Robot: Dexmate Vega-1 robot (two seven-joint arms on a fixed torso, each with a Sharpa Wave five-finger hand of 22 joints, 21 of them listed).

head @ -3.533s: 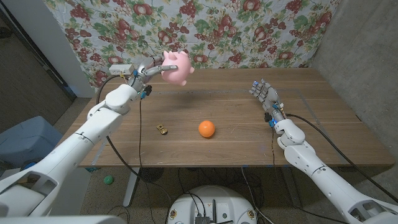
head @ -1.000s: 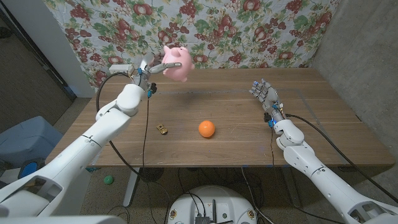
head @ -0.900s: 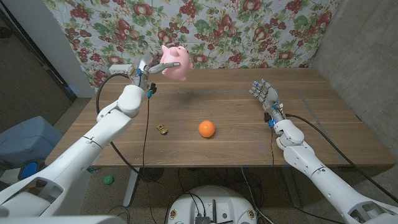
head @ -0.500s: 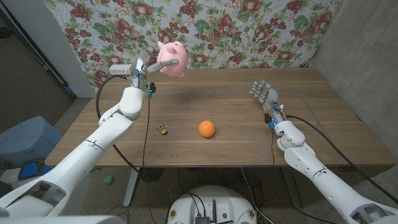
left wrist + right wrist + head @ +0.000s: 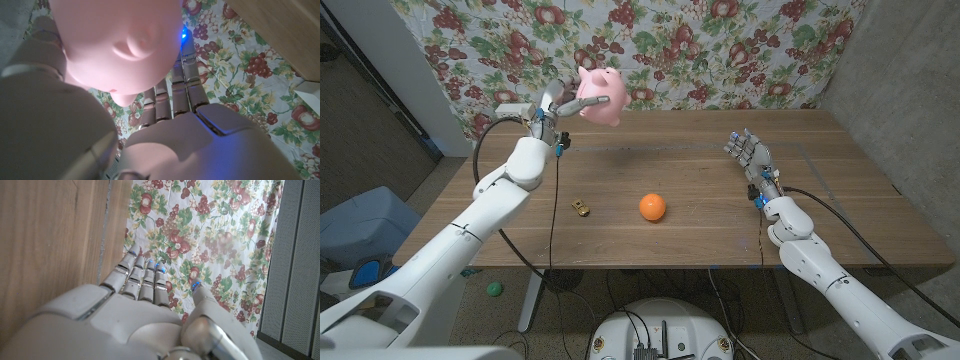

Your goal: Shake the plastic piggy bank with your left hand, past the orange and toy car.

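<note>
A pink plastic piggy bank (image 5: 597, 96) hangs in the air above the table's far left part, gripped by my left hand (image 5: 558, 105). In the left wrist view the pig's pink body (image 5: 117, 40) looms close, with my left hand (image 5: 170, 120) wrapped around it. An orange (image 5: 652, 207) lies near the middle of the wooden table (image 5: 840, 190), and a small toy car (image 5: 581, 208) sits to its left. My right hand (image 5: 748, 155) stands at the right side with fingers spread, holding nothing; the right wrist view shows that right hand (image 5: 145, 310) over the wood.
A floral cloth (image 5: 700, 50) hangs behind the table. A grey wall (image 5: 910, 100) rises on the right. A blue bin (image 5: 360, 225) stands on the floor at the left, beside a small green ball (image 5: 495, 289).
My left hand has lifted the piggy bank higher, with small jolts between frames. The right hand, orange and toy car have stayed put.
</note>
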